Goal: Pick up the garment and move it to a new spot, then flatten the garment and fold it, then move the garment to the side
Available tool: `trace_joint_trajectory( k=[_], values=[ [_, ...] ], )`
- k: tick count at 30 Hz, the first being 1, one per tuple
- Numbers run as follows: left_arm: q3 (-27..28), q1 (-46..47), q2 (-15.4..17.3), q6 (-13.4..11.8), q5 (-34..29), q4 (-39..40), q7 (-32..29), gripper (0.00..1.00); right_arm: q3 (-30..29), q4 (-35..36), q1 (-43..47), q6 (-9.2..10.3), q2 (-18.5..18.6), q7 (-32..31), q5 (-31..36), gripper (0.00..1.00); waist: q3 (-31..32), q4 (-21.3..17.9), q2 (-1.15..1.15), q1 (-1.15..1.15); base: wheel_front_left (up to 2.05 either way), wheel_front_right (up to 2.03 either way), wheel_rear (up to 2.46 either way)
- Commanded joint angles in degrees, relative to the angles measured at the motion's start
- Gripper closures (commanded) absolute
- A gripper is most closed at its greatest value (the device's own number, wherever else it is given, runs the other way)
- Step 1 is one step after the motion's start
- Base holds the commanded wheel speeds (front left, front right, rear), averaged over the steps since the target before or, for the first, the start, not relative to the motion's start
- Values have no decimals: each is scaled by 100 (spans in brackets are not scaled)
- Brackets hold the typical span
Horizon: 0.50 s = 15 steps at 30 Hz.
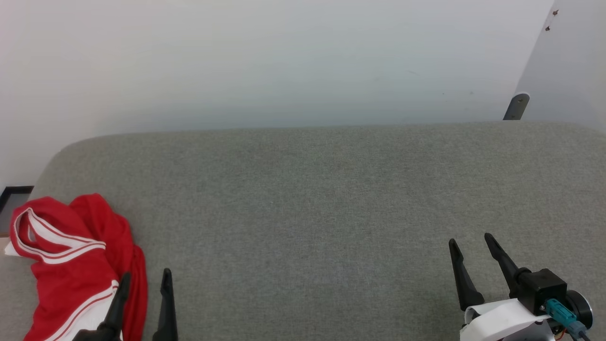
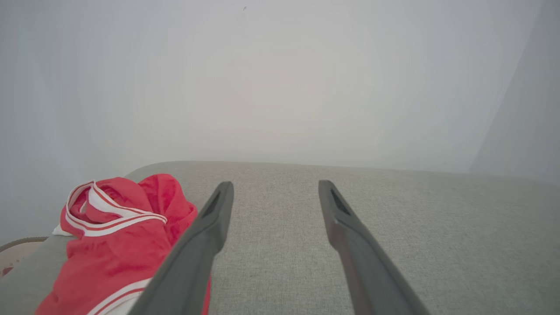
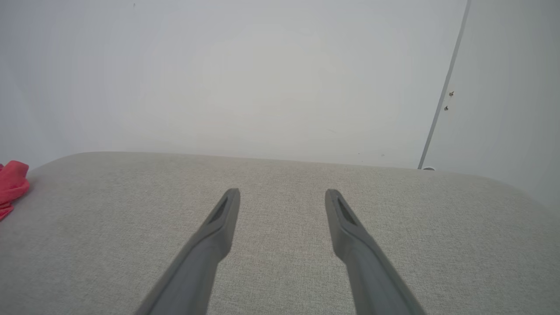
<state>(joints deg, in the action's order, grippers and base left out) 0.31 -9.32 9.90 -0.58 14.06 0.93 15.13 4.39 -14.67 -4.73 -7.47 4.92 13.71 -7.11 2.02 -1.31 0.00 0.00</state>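
1. well, the garment (image 1: 75, 265) lies crumpled at 8 o'clock in the head view, on the near left end of the grey cushioned surface (image 1: 307, 199), its white and red-striped trim bunched on top.
2. the left gripper (image 1: 147, 273) sits at 7 o'clock, just beside the garment's right edge, its two dark fingers spread wide with nothing between them.
3. in the left wrist view the left gripper (image 2: 275, 186) points to 12 o'clock over that surface; one finger crosses in front of the garment (image 2: 118, 245) at 8 o'clock, and i cannot tell whether they touch.
4. the right gripper (image 1: 469, 238) is at 4 o'clock, well apart from the garment, fingers likewise wide and empty.
5. in the right wrist view the right gripper (image 3: 282, 192) is over the same surface, with a scrap of the garment (image 3: 11, 183) at 9 o'clock.
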Motion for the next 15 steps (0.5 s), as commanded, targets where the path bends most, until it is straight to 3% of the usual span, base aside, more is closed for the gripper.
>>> trace_joint_trajectory(
  k=[1,8,15],
  values=[
    [34,-23,-28,39,34,-17,0,0,1,-4,6,-4,-18,35,-9,0,4,5,0,0,0,0,0],
    [207,-11,-64,16,82,-88,0,0,-19,-16,76,-4,-6,26,-77,0,111,282,0,0,0,0,0],
    [381,-29,27,-83,127,-149,-32,0,228,-85,129,-3,-2,-25,-177,0,331,1020,0,0,0,0,0]
  ],
)
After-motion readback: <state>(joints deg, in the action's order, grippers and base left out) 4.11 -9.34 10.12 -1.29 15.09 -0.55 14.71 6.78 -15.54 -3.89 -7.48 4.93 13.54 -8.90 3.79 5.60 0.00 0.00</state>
